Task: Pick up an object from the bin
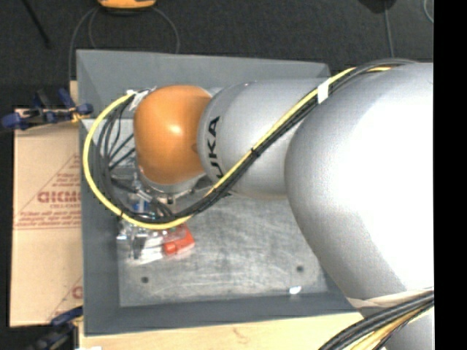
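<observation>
The gripper (148, 243) sits low in the bin (241, 257); whether it is spread or pressed together cannot be told. A small orange-red block (179, 246) lies just beside it. An off-centre closure may push the block away.

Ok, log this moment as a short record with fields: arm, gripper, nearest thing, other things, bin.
arm: arm reaches in from the view's right, its orange cover over the bin's left half
gripper: gripper low in the bin's lower-left part
nearest thing: small orange-red object right beside the gripper; held or not, cannot tell
other things: small white bit by the near wall
bin: grey metal bin
</observation>
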Robot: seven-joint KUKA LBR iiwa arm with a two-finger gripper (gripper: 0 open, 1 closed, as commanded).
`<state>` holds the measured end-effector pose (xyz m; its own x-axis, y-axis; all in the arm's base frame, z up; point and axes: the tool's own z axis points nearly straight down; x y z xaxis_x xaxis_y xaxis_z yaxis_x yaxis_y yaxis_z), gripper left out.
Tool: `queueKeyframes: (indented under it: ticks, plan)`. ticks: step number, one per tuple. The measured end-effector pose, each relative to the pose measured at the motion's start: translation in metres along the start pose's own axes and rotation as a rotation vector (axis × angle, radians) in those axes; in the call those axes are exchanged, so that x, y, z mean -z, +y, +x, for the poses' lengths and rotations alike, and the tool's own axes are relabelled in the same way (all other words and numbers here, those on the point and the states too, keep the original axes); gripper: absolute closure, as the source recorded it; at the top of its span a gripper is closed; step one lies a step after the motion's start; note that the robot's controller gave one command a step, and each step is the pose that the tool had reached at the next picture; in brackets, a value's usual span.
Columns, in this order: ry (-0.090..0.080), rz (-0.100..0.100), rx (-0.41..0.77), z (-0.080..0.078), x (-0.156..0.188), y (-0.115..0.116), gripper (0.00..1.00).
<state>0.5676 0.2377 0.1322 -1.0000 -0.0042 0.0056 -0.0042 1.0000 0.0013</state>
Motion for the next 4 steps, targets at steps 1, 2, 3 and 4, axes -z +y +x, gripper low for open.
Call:
queueKeyframes:
  ticks: [1, 2, 3, 4]
  plan:
    - [-0.020, -0.002, 0.132, 0.0122, -0.0591, -0.0371, 0.00]
    - [-0.013, -0.004, 0.130, 0.0101, -0.0565, -0.0358, 0.00]
    - [-0.012, -0.003, 0.125, 0.0087, -0.0553, -0.0351, 0.00]
    - [-0.013, -0.004, 0.119, 0.0073, -0.0547, -0.0349, 0.00]
